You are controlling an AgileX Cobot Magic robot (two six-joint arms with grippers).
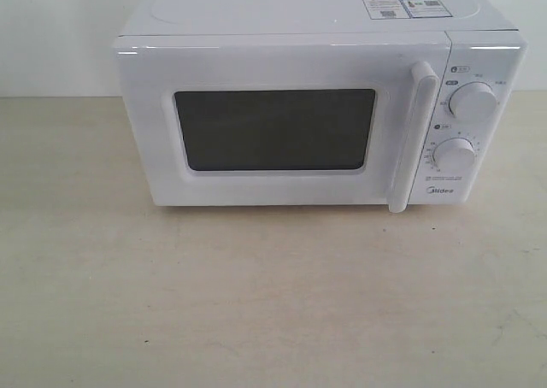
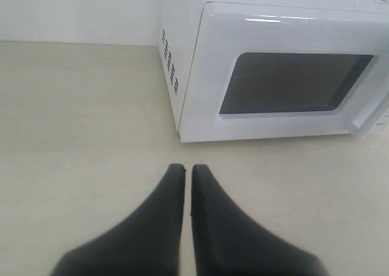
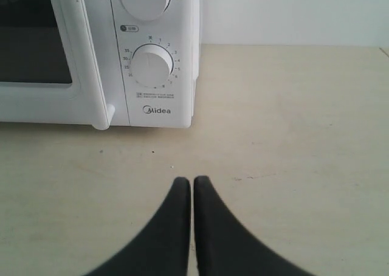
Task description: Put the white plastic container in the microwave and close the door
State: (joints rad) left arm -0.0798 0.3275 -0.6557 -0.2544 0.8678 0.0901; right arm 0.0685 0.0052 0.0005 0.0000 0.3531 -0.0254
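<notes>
The white microwave (image 1: 320, 106) stands at the back of the table with its door (image 1: 282, 132) shut flat against the body. The dark window (image 1: 275, 129) shows nothing inside, and the vertical bar handle (image 1: 410, 136) sits beside the two round knobs (image 1: 472, 100). The white plastic container is out of view. My left gripper (image 2: 188, 166) hovers over bare table in front of the microwave's left corner (image 2: 182, 127), shut and empty. My right gripper (image 3: 192, 180) hangs in front of the knob panel (image 3: 153, 66), shut with nothing in it. Neither gripper appears in the exterior view.
Light wooden tabletop (image 1: 256, 294) spreads in front of the microwave and to both sides. A white wall (image 2: 79, 11) runs behind the table. Vent slots (image 2: 170, 60) line the microwave's left side.
</notes>
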